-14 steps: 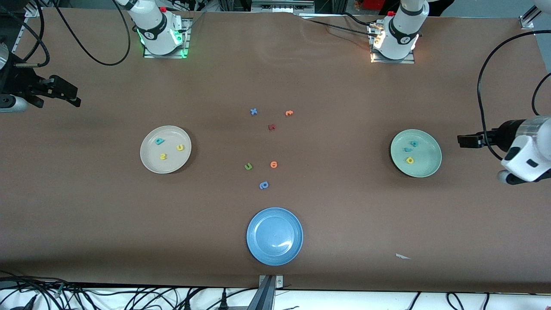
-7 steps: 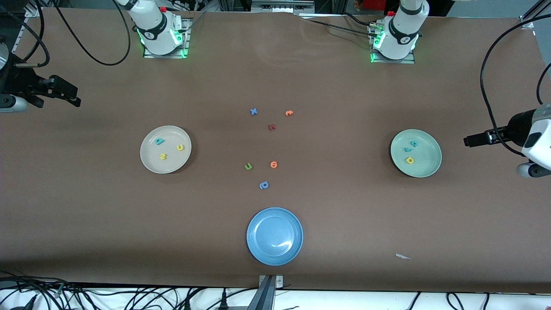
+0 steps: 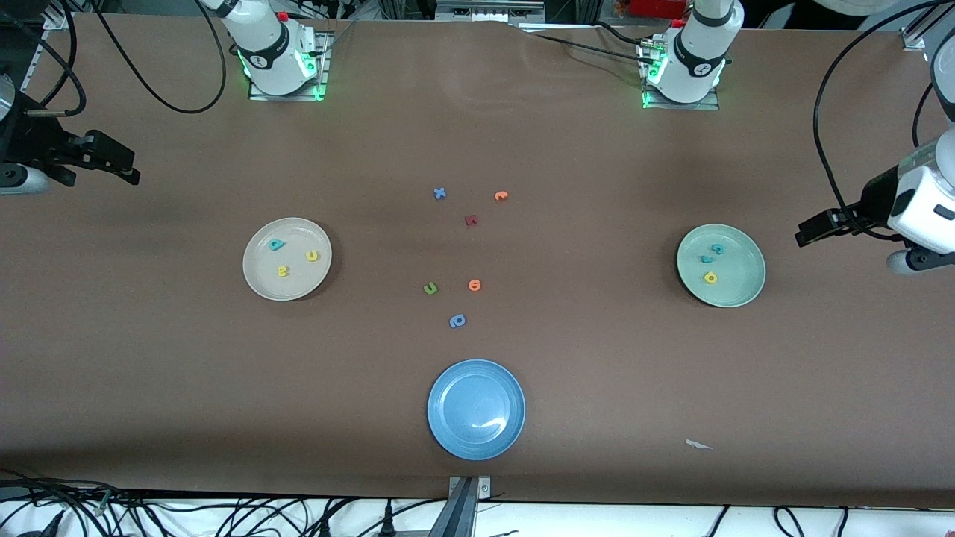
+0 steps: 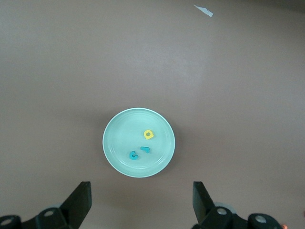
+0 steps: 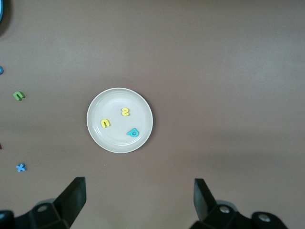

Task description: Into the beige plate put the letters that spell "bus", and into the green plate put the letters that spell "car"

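Note:
The beige plate holds a teal "b", a yellow "u" and a yellow "s". The green plate holds a teal "c", a teal "r" and a yellow "a". My left gripper hangs open and empty beside the green plate, toward the left arm's end of the table. My right gripper waits open and empty at the right arm's end, and its wrist view looks down on the beige plate.
A blue plate lies near the front edge. Between the plates lie loose letters: a green "u", an orange one, a blue rounded one, a blue "x", another orange one and a dark red one. A white scrap lies near the front.
The left arm has turned its gripper a little beside the green plate. The right arm and all letters have stayed put.

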Robot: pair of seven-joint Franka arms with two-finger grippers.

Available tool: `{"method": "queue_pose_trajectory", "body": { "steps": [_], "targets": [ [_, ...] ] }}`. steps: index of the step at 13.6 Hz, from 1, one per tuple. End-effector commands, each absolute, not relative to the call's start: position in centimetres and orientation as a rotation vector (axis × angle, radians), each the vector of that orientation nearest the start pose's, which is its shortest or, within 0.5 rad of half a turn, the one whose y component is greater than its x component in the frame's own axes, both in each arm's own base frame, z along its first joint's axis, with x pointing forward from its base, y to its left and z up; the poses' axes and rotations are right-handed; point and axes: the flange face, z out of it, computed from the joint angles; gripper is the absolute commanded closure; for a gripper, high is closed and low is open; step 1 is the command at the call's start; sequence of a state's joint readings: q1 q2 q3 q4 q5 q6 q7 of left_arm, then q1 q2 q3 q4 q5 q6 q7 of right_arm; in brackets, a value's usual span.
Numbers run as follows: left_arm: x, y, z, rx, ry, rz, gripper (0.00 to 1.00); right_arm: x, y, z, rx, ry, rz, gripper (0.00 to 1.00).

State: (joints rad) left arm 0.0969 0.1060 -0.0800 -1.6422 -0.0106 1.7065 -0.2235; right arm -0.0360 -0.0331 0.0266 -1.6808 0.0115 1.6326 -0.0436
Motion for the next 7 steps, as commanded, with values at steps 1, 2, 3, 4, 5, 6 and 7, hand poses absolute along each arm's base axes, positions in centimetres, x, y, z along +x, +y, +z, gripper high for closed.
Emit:
{"method": "queue_pose_trajectory", "body": {
  "steps": [1,2,3,4,5,6,7],
  "targets": [
    [58.0,1.1,54.9,-3.157,-0.365,-0.004,0.06,54.2,-0.6,59.7,-3.144,-0.036,0.032,0.0],
    [58.1,1.1,55.2,-3.159,-0.366,-0.046,0.02,54.3,-0.6,59.7,-3.144,-0.036,0.029,0.0],
    [58.3,1.2,55.7,-3.159,-0.369,-0.073,0.01,54.3,-0.6,59.7,-3.144,-0.036,0.027,0.0],
    [58.4,1.4,56.4,-3.16,-0.368,-0.095,0.01,54.3,-0.6,59.7,-3.144,-0.039,0.027,0.0],
    [58.6,1.5,57.1,-3.163,-0.337,-0.117,0.01,54.4,-0.6,59.7,-3.146,-0.041,0.022,0.0],
    [58.6,1.6,57.4,-3.165,-0.314,-0.123,0.01,54.5,-0.6,59.5,-3.145,-0.046,0.029,0.0],
    [58.6,1.7,57.5,-3.165,-0.314,-0.126,0.01,54.6,-0.6,59.4,-3.144,-0.044,0.024,0.0]
  ]
}}
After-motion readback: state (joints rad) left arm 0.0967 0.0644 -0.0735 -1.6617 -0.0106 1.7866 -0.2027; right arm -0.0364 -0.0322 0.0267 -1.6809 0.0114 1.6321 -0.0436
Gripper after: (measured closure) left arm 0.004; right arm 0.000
